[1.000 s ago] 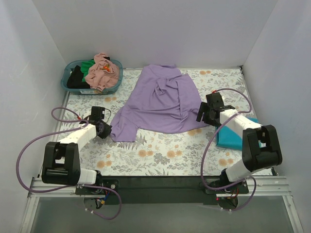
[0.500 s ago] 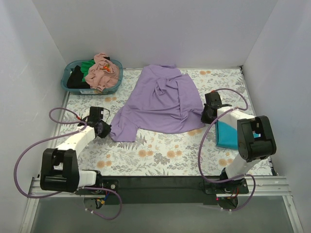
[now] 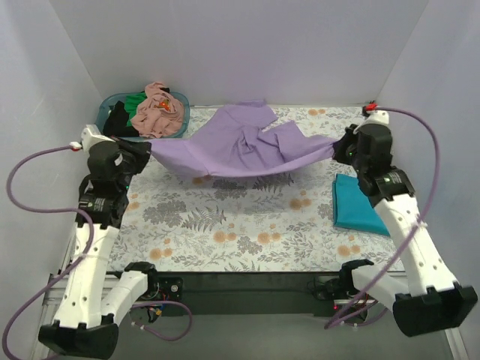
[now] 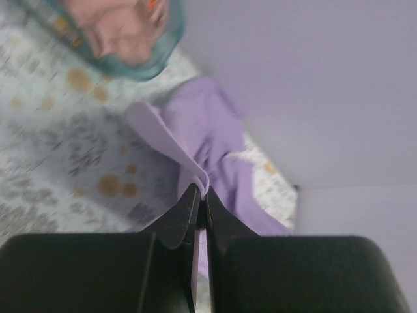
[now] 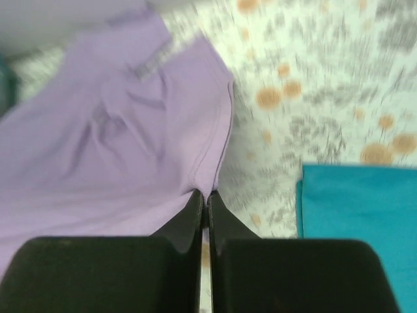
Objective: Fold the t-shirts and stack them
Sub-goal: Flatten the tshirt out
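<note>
So far: we have one teal shirt [image 3: 360, 204] folded.
Now: left gripper [image 4: 201, 195], right gripper [image 5: 204, 195] pinch the purple shirt [image 3: 240, 146].
Left: its fold; pile [image 3: 154, 111] in basket [image 3: 184, 116].

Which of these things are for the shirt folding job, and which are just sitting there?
For the job: lavender t-shirt, pinched by the left gripper and right gripper; folded teal t-shirt; pink t-shirt, green t-shirt and black t-shirt.

Just there: teal basket holding those three; floral table cover; purple cables.
</note>
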`<state>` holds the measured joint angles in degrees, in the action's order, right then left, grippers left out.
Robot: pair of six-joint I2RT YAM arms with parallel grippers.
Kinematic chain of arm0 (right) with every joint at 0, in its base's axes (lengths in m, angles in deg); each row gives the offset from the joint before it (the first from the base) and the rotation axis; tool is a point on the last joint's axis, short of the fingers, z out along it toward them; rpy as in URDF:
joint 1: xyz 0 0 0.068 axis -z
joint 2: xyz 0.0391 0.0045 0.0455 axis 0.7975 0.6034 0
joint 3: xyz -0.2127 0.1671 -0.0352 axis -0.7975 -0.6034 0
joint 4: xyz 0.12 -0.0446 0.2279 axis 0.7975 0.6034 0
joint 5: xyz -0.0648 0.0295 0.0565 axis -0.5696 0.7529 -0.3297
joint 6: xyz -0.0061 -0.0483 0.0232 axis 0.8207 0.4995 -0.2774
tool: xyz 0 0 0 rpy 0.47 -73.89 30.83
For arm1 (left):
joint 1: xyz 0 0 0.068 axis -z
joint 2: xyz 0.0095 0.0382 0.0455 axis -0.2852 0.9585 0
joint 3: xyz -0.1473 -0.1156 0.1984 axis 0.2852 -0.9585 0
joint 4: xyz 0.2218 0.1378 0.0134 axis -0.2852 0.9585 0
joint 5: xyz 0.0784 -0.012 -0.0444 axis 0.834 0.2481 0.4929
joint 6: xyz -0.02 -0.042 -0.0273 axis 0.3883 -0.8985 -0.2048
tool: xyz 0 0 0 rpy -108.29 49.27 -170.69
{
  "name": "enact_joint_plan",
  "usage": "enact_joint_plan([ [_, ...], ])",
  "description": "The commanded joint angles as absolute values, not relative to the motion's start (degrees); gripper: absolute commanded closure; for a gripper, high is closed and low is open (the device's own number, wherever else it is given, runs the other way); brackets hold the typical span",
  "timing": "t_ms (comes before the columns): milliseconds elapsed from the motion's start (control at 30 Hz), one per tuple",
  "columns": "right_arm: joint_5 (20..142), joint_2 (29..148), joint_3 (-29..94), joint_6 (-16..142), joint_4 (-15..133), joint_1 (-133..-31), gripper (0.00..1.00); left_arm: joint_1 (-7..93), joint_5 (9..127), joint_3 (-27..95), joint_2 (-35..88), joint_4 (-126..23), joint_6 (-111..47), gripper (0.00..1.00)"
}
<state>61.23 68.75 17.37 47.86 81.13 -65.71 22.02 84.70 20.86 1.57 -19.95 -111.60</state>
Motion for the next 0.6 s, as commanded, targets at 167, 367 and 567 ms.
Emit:
enact_joint_plan([
  [167, 63.0, 55.9, 40.2, 52.1, 91.1, -65.5, 0.99, 22.0, 86.3, 48.3, -1.3, -14.2, -106.7, 1.00],
  [367, 67.4, 52.3, 54.2, 52.4, 95.3, -65.6, 0.99, 22.0, 89.8, 73.2, 1.8, -8.8, -100.6, 1.00],
  [567, 68.3, 49.3, 62.7, 52.3, 99.1, -65.6, 0.99, 22.0, 88.1, 87.8, 2.3, -9.0, -96.0, 1.00],
])
